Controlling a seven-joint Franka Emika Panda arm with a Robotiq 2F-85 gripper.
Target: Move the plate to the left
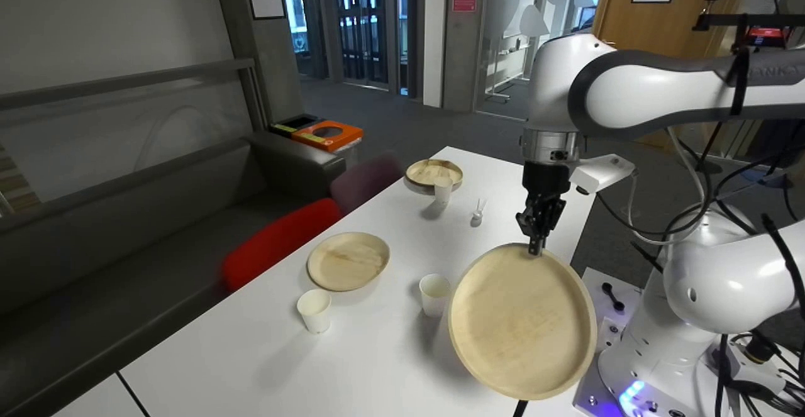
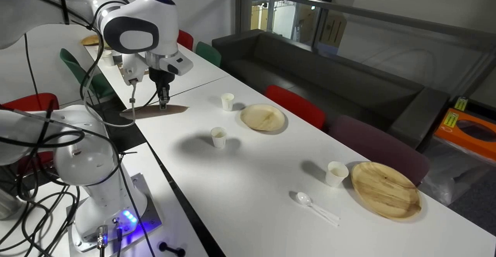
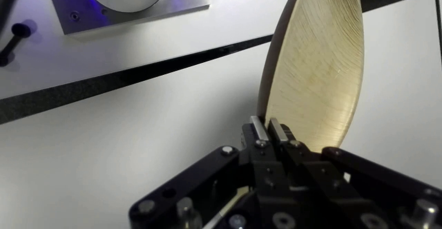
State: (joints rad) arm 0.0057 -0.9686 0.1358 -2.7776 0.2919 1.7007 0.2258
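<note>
The plate is a round, shallow tan plate (image 1: pixel 522 322) and is off the table, tilted. My gripper (image 1: pixel 536 250) is shut on its rim. In an exterior view the plate (image 2: pixel 155 111) shows nearly edge-on below the gripper (image 2: pixel 163 106), reaching over the table's edge on the robot's side. In the wrist view the fingertips (image 3: pixel 266 122) pinch the near rim, one on each side. The plate (image 3: pixel 317 70) extends away from them, its far end cut off by the frame's top.
A tan plate (image 2: pixel 262 117) lies mid-table beside a white cup (image 2: pixel 227 101). Another white cup (image 2: pixel 219 137) stands closer to the robot. A browner wooden plate (image 2: pixel 385 191), a white cup (image 2: pixel 336 173) and white plastic cutlery (image 2: pixel 304 199) are at one end. The robot base (image 1: pixel 654 366) stands beside the table.
</note>
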